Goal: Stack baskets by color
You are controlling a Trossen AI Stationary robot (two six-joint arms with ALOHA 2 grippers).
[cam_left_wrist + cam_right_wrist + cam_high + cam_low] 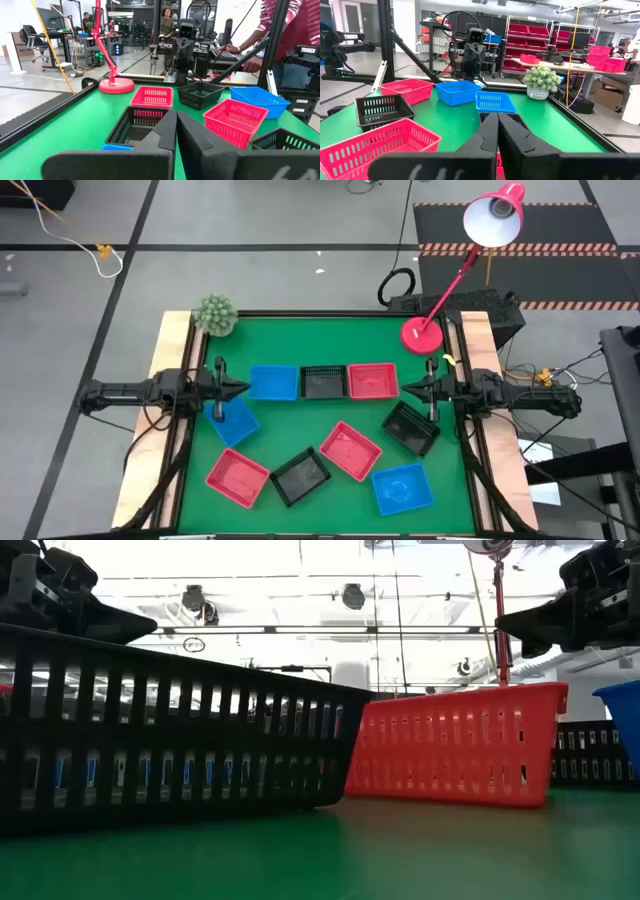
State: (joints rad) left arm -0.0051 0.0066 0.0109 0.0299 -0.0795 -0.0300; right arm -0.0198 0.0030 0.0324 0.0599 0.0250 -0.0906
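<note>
Nine baskets (350, 450) are lying unstacked across the green desk (300, 420). The left hand (240, 390) is hovering at nine o'clock, fingers together. The right hand (408, 389) is hovering at three o'clock, fingers together.

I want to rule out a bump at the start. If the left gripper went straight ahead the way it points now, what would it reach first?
Most likely the right gripper, across from the shut left gripper; it would pass above the blue, black, red row.

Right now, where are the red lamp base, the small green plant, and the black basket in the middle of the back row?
red lamp base (422, 335), high view, centre of the round disc.
small green plant (215, 314), high view, middle of its foliage.
black basket (323, 383), high view, its floor.
</note>
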